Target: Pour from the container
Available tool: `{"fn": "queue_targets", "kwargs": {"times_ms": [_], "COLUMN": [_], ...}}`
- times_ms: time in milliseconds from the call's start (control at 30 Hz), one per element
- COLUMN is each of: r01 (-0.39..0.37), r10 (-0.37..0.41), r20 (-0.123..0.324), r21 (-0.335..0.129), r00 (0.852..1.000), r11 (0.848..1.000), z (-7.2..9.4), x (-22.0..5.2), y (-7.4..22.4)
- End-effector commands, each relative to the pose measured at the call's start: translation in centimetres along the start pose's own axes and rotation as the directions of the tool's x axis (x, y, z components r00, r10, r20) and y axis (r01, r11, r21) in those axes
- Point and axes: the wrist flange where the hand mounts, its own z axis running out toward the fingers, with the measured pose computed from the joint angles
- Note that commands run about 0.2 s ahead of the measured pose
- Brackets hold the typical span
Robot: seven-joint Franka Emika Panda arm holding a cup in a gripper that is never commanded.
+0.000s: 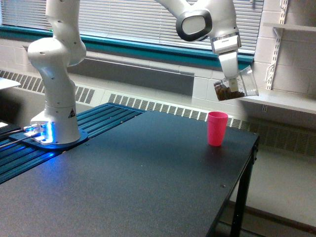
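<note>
The container [237, 85], a small clear plastic cup, hangs in the air at the exterior view's upper right, tipped over towards the right. Dark brown bits are piled at its lower left end. My gripper [232, 78] is shut on the container from above. Below it and slightly to the left, an opaque pink cup [217, 128] stands upright on the black table [148, 182], near the far right corner. There is a clear gap of air between the container and the pink cup.
The arm's white base [55, 118] stands on a blue-lit mount at the table's left. The table's right edge [242, 187] drops off just right of the pink cup. A wall shelf [281, 101] lies behind the container.
</note>
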Motion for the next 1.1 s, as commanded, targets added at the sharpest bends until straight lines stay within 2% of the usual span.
{"fn": "queue_targets", "kwargs": {"times_ms": [33,500,900,1100], "r01": [0.019,0.082,0.117,0.134], "r10": [-0.017,-0.082,-0.118,-0.134], "r20": [-0.045,-0.03,-0.012,-0.007], "r21": [0.034,0.003,-0.028,-0.045], "r00": [0.999,0.996,0.993,0.991], "r11": [0.999,0.997,0.993,0.99], "z": [-3.2,-2.0,-0.5,-0.3], "x": [0.2,-2.2,-6.9,-9.4], "y": [-1.4,-3.4,-4.4,-4.8]}}
